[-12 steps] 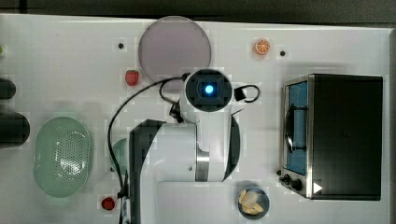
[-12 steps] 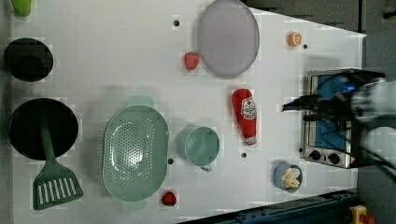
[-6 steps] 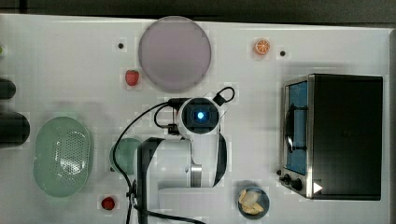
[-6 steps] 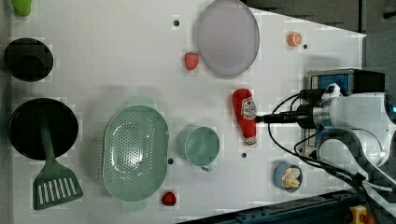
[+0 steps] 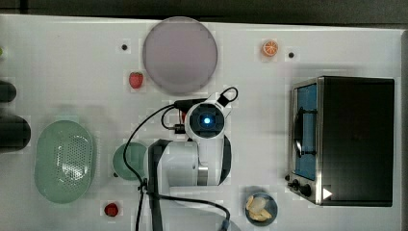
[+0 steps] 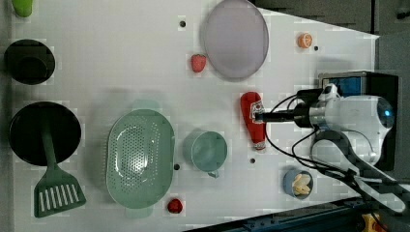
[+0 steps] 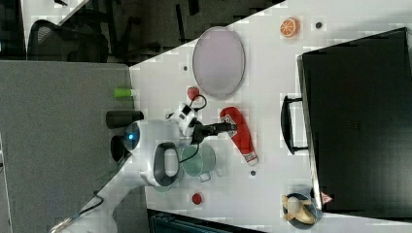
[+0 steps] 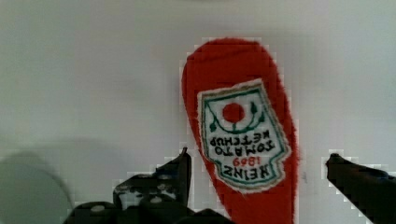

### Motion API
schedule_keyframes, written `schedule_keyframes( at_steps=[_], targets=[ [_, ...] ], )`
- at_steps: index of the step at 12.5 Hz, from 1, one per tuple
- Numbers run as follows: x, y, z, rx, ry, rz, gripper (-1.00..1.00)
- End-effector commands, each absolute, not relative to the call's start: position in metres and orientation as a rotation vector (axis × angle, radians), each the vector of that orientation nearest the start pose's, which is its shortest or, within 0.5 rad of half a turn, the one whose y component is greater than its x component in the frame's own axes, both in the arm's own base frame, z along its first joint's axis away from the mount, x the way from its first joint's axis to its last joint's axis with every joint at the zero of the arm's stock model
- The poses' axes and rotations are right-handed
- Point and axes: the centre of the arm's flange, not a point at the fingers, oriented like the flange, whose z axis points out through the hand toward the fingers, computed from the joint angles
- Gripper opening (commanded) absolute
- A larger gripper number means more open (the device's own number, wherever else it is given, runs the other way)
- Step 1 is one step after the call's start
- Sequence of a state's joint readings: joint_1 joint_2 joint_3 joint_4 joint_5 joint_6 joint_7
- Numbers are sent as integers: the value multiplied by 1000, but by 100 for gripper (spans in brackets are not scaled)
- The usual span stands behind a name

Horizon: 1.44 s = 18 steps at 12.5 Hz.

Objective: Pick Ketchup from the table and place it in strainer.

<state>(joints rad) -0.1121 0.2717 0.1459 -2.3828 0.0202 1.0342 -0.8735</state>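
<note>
The Ketchup (image 6: 253,118) is a red squeeze bottle with a white label, lying flat on the white table; it also appears in the right view (image 7: 238,133) and close up in the wrist view (image 8: 243,130). My gripper (image 6: 261,116) hangs over its labelled middle, open, with one finger (image 8: 180,168) on each side of the bottle and nothing held. In the top view my arm covers the bottle. The strainer (image 6: 110,159), a pale mint oval basket with a dotted bottom, sits empty toward the left view's left, beyond the green cup, and at the top view's left (image 5: 39,161).
A green cup (image 6: 205,150) stands between bottle and strainer. A grey-lilac plate (image 6: 235,38) and a strawberry (image 6: 197,63) lie nearby. A toaster oven (image 5: 346,139) fills the top view's right. A small food bowl (image 6: 297,182), a black pan with spatula (image 6: 43,133) and a small red fruit (image 6: 174,206) sit around.
My arm has come down, bringing the gripper closer to the Ketchup. The fingers have stayed open. The bottle has not moved.
</note>
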Motion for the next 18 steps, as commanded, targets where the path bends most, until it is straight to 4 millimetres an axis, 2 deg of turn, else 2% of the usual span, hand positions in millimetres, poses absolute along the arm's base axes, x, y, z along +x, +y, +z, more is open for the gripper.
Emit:
schedule_keyframes(
  at_steps=[1, 3, 4, 7, 9, 10, 13, 16, 18],
  targets=[
    [492, 22, 170, -3064, -236, 93, 100],
    [490, 24, 153, -3060, -235, 90, 100],
    [490, 24, 149, -3059, -234, 81, 93],
    [495, 24, 156, -3064, -230, 32, 25],
    [500, 23, 172, -3071, -203, -9, 25],
    [505, 22, 188, -3077, -181, -57, 25],
    [516, 30, 255, -3090, -84, -163, 25],
    [515, 63, 326, -3099, -48, -147, 25],
    [511, 95, 370, -3109, -51, -129, 25]
  ],
)
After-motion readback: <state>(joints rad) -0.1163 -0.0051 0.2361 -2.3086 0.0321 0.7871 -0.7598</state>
